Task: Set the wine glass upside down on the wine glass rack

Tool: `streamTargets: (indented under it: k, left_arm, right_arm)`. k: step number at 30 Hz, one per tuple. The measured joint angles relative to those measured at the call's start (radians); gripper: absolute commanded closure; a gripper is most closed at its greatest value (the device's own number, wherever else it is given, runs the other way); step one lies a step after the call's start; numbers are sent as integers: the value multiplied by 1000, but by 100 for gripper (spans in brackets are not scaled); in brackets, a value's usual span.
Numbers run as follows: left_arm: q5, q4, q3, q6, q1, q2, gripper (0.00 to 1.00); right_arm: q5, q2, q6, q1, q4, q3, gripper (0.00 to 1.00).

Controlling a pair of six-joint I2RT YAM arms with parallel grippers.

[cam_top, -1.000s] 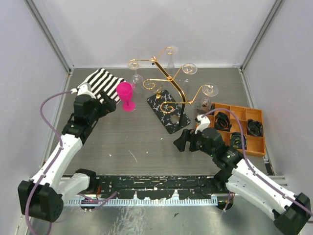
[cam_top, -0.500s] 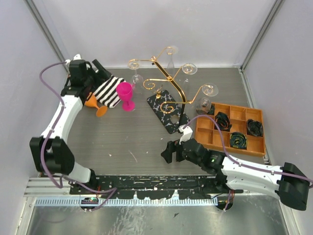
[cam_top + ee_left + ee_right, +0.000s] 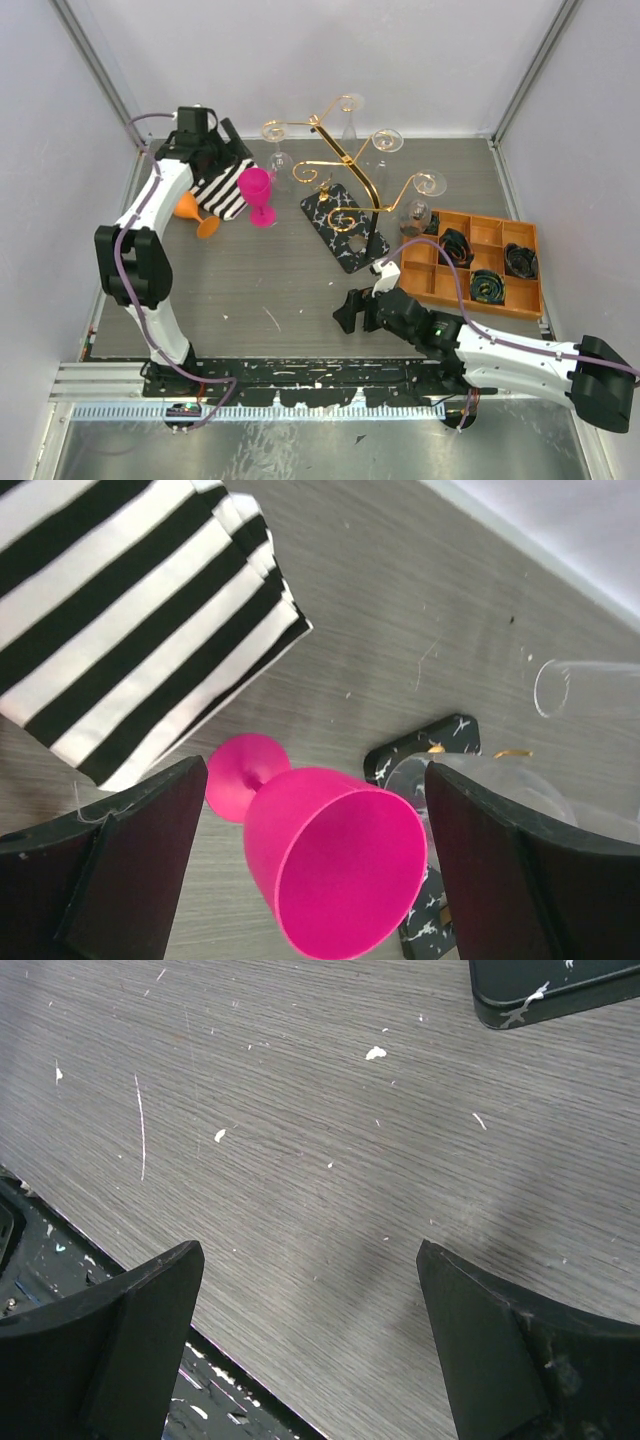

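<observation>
The pink wine glass (image 3: 256,195) stands upright on the table beside the striped cloth. In the left wrist view the glass (image 3: 335,865) shows from above, framed between the open fingers but lower and not touched. My left gripper (image 3: 235,148) is open above the cloth's far edge, behind the glass; it is also in the left wrist view (image 3: 320,880). The gold wire rack (image 3: 345,160) stands on its black marbled base (image 3: 345,228) right of the glass, with clear glasses (image 3: 385,143) hanging on it. My right gripper (image 3: 350,312) is open and empty over bare table (image 3: 310,1350).
A black-and-white striped cloth (image 3: 222,185) lies at the back left, with an orange cup (image 3: 195,215) at its near edge. An orange compartment tray (image 3: 475,262) holding black coils sits at the right. White walls close in the back and sides.
My left arm has swung from the near left up to the back left corner, now over the cloth, uncovering the orange cup. My right gripper has moved left and nearer the front edge.
</observation>
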Motion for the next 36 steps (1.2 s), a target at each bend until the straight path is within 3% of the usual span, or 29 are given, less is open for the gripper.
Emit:
streamTargets:
  k: [19, 36]
  left_arm:
    - [-250, -235, 274, 98, -168, 190, 5]
    - [-349, -350, 304, 198, -218, 212, 15]
  right_arm:
    - [1, -2, 35, 0, -3, -39, 5]
    - [8, 26, 50, 0, -1, -40, 4]
